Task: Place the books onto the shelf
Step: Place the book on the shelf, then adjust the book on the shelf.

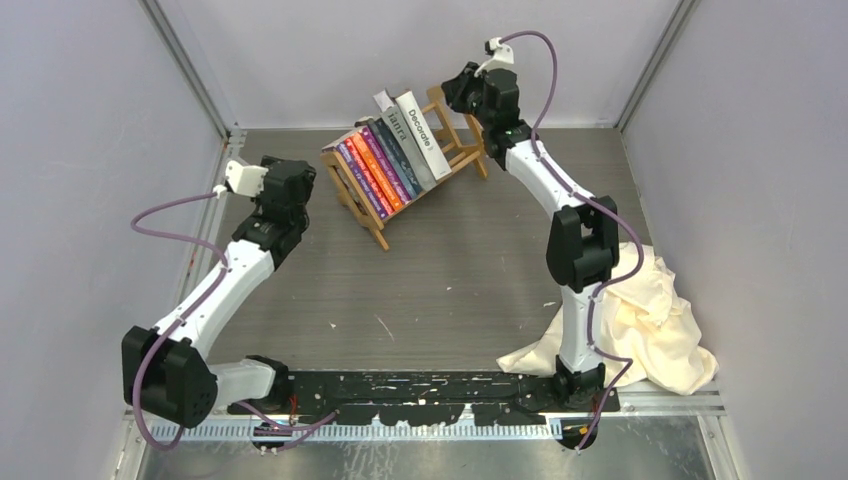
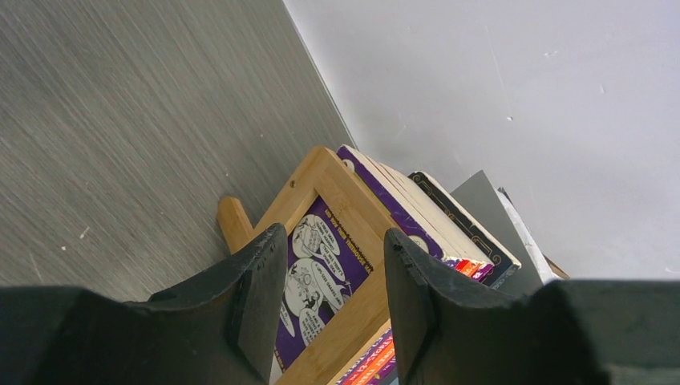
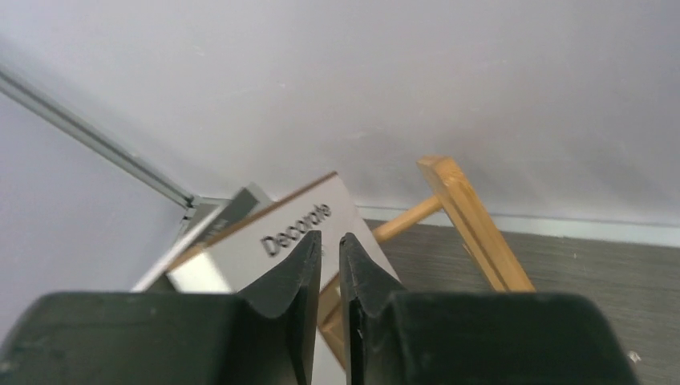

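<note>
While apart, left claw (image 2: 334, 233) by one shelf (image 2: 333, 178) of books (image 1: 385, 160); right claw (image 3: 329, 239) nearly together, empty.

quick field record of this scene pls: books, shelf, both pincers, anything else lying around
books: leaning row in the shelf, none seen loose
end book: white Decorate book, shelf's right end
left pincer: open, empty, facing shelf's left end frame
right pincer: nearly closed, empty, near the Decorate book
other: cream cloth on table by right arm's base
</note>
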You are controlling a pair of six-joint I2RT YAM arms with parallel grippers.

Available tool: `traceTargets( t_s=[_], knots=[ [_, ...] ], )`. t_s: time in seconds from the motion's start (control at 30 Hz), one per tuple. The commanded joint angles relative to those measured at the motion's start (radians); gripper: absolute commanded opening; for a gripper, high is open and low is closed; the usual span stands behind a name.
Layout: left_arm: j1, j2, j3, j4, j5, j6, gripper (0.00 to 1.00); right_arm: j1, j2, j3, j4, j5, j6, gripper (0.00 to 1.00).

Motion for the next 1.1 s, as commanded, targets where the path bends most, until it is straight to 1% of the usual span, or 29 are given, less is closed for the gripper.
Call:
traceTargets(
  t_s=[0.0, 0.23, 0.4, 0.67, 0.9, 1.07],
  knots=[
    [0.013, 0.017, 0.0, 0.116, 0.007, -0.019, 0.48, -0.01, 0.09, 0.096, -0.051, -0.014, 0.077, 0.19],
    [0.023, 0.038, -0.02, 0.131, 0.035, -0.016, 0.48, -0.009, 0.215, 0.207, -0.075, -0.031, 0.127, 0.18],
    [0.024, 0.059, -0.037, 0.176, 0.059, -0.018, 0.48, -0.009, 0.307, 0.317, -0.109, -0.048, 0.141, 0.17],
    [0.025, 0.08, -0.054, 0.203, 0.063, -0.018, 0.48, -0.008, 0.438, 0.465, -0.151, -0.068, 0.18, 0.17],
    [0.026, 0.098, -0.061, 0.223, 0.064, -0.026, 0.48, -0.006, 0.512, 0.533, -0.184, -0.09, 0.204, 0.17],
    [0.026, 0.113, -0.055, 0.229, 0.071, -0.025, 0.48, -0.006, 0.508, 0.488, -0.172, -0.094, 0.206, 0.17]
  ],
)
